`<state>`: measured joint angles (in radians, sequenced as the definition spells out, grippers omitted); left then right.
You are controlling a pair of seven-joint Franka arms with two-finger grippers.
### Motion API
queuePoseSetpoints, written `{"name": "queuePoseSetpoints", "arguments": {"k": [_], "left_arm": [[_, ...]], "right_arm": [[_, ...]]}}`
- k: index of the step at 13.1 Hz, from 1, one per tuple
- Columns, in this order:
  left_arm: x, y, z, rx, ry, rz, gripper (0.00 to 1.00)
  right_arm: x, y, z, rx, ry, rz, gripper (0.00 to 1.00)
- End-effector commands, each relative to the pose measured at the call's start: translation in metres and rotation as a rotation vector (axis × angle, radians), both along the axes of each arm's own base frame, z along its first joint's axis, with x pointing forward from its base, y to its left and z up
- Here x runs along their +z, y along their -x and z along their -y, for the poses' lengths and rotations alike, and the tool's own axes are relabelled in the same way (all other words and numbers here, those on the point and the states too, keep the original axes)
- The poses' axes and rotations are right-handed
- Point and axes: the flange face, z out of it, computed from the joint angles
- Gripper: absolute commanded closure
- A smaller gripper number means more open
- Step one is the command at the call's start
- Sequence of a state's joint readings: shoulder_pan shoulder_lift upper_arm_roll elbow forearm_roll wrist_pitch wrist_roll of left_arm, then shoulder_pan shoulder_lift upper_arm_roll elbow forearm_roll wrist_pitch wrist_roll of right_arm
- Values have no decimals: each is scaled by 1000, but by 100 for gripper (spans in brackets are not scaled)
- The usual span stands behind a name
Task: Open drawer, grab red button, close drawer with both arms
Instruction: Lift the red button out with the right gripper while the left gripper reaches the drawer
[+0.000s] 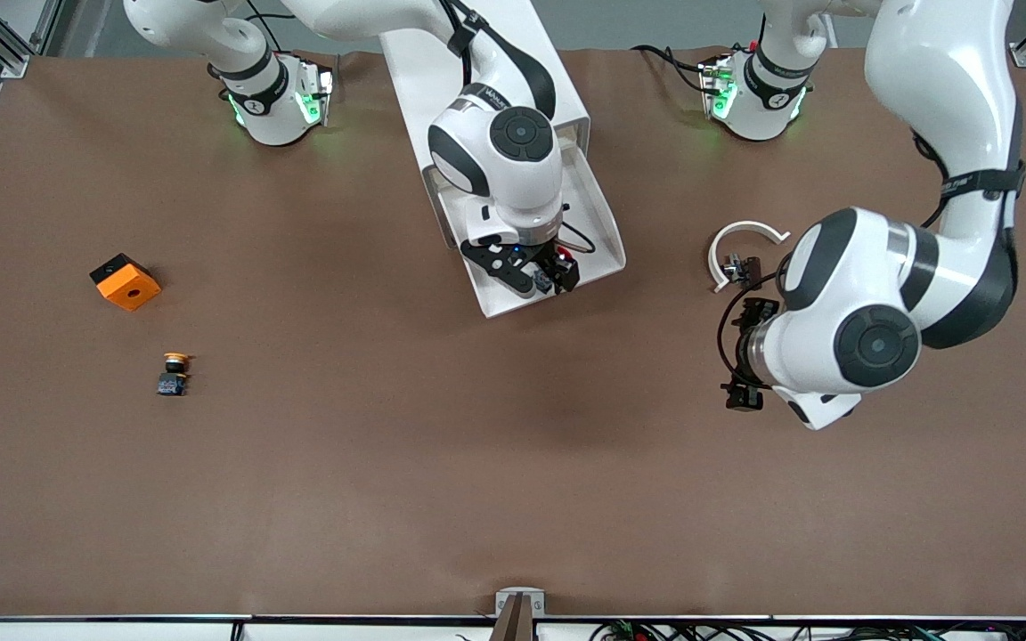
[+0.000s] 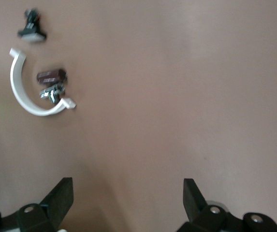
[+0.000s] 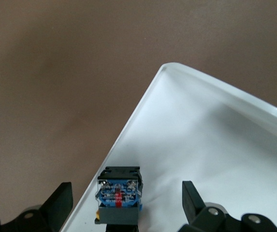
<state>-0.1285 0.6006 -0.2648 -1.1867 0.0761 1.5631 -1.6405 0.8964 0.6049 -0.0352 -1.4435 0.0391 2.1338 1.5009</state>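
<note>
Button (image 3: 118, 195): you have it inside the pulled-out drawer, close by the drawer's front wall near a corner. The right wrist view shows its black-and-blue body end on; the front view shows a bit of red cap (image 1: 566, 261).
Drawer (image 1: 602, 233): open, sticking out of the white cabinet (image 1: 486, 53) toward the front camera. Nothing else visible in it.
Right gripper (image 1: 541, 276): low over the drawer's front end, directly above the button. Fingers (image 3: 58, 202) spread wide, one to each side of the button, neither touching it.
Left gripper (image 2: 128, 198): over bare table toward the left arm's end, fingers wide, holding nothing. That arm is moving.
Progress: opening looks done. The grab is only lined up, so you still have to close on the button, lift it out, then push the drawer shut.
Next move, as a judgement: one finger sits outside the drawer wall, so check it clears the rim before you squeeze.
Other items: white curved clip (image 1: 738, 242) with small dark parts (image 1: 742, 266) beside it, near the left arm. Orange cube (image 1: 125, 281) and yellow-capped button (image 1: 174, 373) toward the right arm's end, well apart from the drawer.
Writing: some lettering on the arm bands, too small to read. No brand legible on the button.
</note>
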Motion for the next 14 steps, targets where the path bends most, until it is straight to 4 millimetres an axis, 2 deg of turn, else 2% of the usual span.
{"name": "queuePoseSetpoints", "arguments": {"k": [1, 3, 5, 8, 10, 11, 13, 14], "left_arm": [[52, 11, -13, -248, 44, 68, 0], [67, 11, -27, -330, 78, 86, 0], [74, 15, -29, -473, 101, 93, 0], [67, 24, -28, -716, 134, 66, 0], [60, 31, -26, -841, 150, 74, 0], [50, 36, -24, -870, 149, 80, 0], [18, 52, -14, -905, 142, 105, 0], [-2, 66, -2, -932, 142, 130, 0]], "right_arm": [[-4, -1, -10, 24, -4, 24, 0], [-8, -1, -10, 28, -1, 22, 0], [-8, 1, -12, 31, 0, 21, 3], [-9, 1, -12, 31, 1, 19, 52], [-12, 1, -12, 32, 4, 16, 90], [-11, 2, -12, 34, 4, 18, 100], [-1, -5, -11, 28, -7, 24, 100], [4, -10, -8, 31, -14, 27, 100]]}}
